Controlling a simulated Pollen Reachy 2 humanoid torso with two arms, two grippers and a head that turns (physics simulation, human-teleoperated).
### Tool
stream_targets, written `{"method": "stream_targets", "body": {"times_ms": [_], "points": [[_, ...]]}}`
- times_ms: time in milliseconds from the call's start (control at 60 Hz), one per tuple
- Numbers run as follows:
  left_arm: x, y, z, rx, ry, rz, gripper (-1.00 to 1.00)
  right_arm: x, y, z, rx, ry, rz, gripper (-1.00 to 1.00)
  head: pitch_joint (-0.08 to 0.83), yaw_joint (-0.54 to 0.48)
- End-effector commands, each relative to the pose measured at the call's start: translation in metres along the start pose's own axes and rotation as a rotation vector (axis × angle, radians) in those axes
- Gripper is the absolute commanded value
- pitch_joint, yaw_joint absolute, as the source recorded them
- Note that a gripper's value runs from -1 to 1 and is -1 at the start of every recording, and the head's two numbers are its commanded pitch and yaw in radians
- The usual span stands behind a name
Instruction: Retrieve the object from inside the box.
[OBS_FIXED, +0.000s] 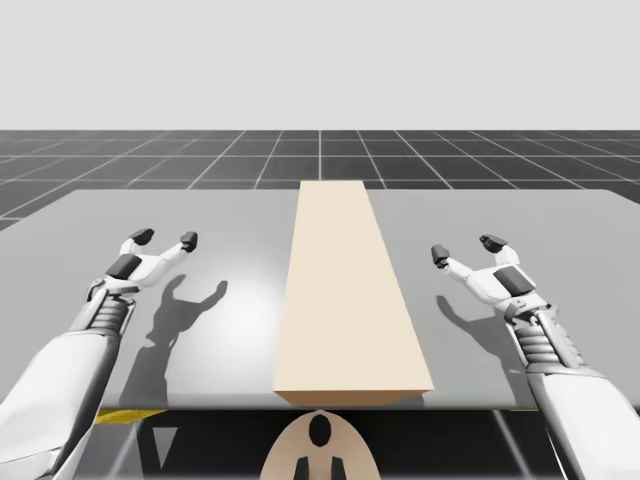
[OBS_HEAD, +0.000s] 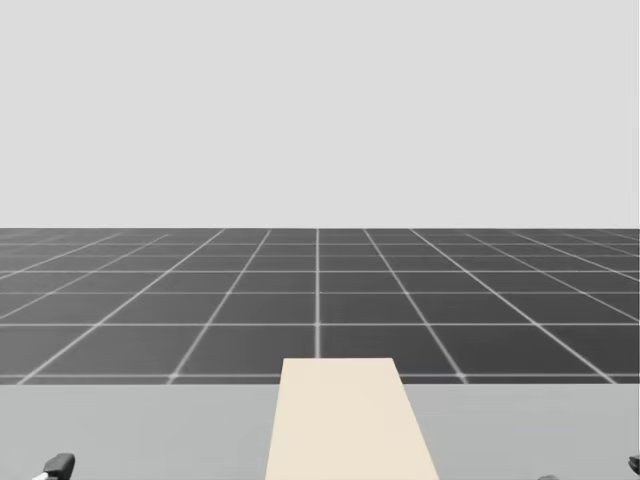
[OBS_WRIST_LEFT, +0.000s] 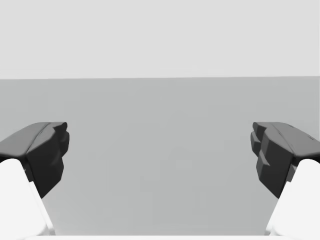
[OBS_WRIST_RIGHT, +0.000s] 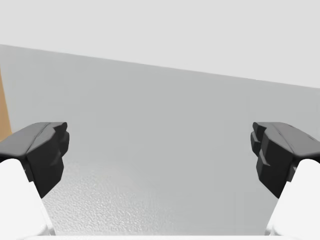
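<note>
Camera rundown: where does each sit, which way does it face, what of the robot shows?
High: above the table, looking down at the box; both arms, left gripper, right gripper and the head show.
Head: on the head, facing forward over the box to the floor; fingertips at both lower corners.
Left wrist: on the left hand, along its open fingers at the table.
Right wrist: same on the right, box edge beside the fingers.
Shared: box in high and head.

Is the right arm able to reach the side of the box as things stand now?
Probably yes: only bare table lies between the open right gripper and the box, with nothing in the way.
</note>
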Motion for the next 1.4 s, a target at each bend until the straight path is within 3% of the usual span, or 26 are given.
{"method": "stream_targets", "body": {"times_ms": [17,183,233,267,300,333,450,733,967,1200,1350,1400], "points": [[0.000,0.000,0.000,-0.001,0.001,-0.004,-1.00,0.000,0.001,0.001,-0.011,0.009,0.021,-1.00,0.001,-0.01],[-0.002,0.000,0.001,-0.045,0.029,0.010,-1.00,-0.005,0.003,-0.001,0.082,0.033,0.013,-1.00,0.002,-0.01],[-0.006,-0.002,0.002,-0.128,0.075,-0.016,-1.00,-0.006,0.007,0.000,0.148,0.038,0.015,-1.00,0.002,-0.01],[-0.010,-0.006,0.003,-0.180,0.096,-0.056,-1.00,-0.007,0.011,0.001,0.205,0.036,0.032,-1.00,0.002,0.00],[-0.011,-0.009,0.005,-0.232,0.112,-0.062,-1.00,-0.007,0.013,0.002,0.236,0.033,0.032,-1.00,0.002,0.00],[-0.014,-0.015,0.007,-0.289,0.128,-0.106,-1.00,-0.007,0.018,0.003,0.302,0.030,0.017,-1.00,0.003,-0.01],[-0.018,-0.033,0.018,-0.484,0.152,-0.159,-1.00,-0.009,0.032,0.009,0.442,0.028,0.031,-1.00,0.001,-0.01],[-0.019,-0.052,0.032,-0.661,0.159,-0.225,-1.00,-0.011,0.062,0.020,0.690,-0.034,0.074,-1.00,-0.001,-0.01],[-0.011,-0.078,0.042,-0.752,0.131,-0.227,-1.00,-0.010,0.058,0.025,0.707,-0.051,0.078,-1.00,-0.003,-0.01],[-0.014,-0.123,0.051,-0.869,0.161,-0.228,-1.00,-0.009,0.057,0.028,0.717,-0.060,0.082,-1.00,-0.006,-0.02],[-0.016,-0.143,0.045,-0.948,0.151,-0.168,-1.00,-0.010,0.057,0.030,0.726,-0.063,0.086,-1.00,-0.006,-0.01],[-0.018,-0.146,0.042,-0.951,0.152,-0.175,-1.00,-0.010,0.057,0.030,0.729,-0.063,0.085,-1.00,-0.006,-0.01]]}}
